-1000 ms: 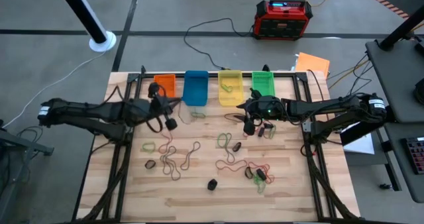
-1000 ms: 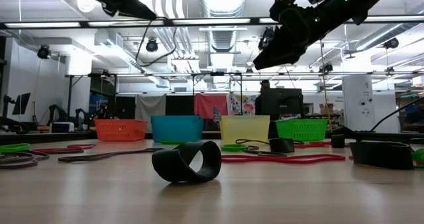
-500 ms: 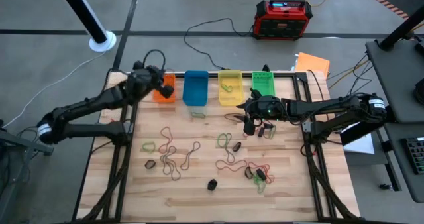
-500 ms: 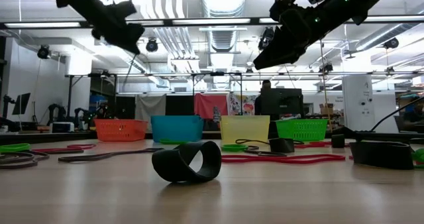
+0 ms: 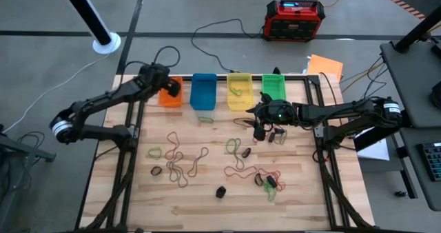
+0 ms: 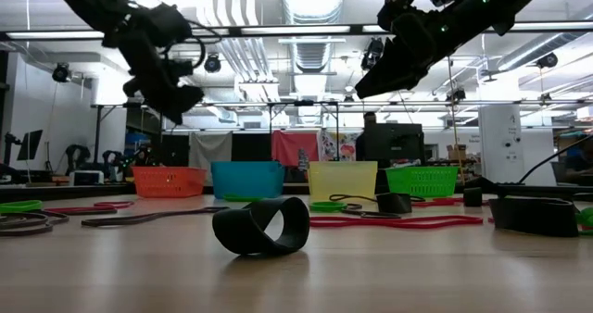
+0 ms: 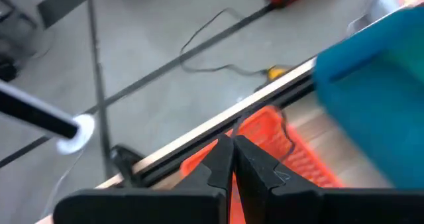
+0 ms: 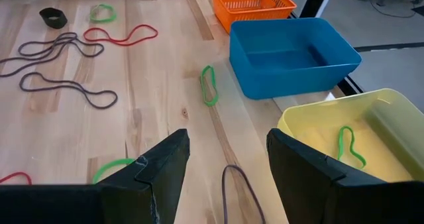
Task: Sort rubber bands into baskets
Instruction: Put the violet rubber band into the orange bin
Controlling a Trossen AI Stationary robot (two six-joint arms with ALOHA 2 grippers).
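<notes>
High view: the left hand (image 5: 167,88), fingers shut, has swung to the orange basket (image 5: 171,93) at the counter's far edge, likely delivering; right hand (image 5: 258,127) waits open above scattered rubber bands (image 5: 182,160).

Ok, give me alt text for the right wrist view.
The right claw hangs open over the wooden table, a dark rubber band lying between its fingers. Ahead stand an orange basket, an empty blue basket and a yellow basket holding a green band; more bands lie scattered on the wood.
</notes>
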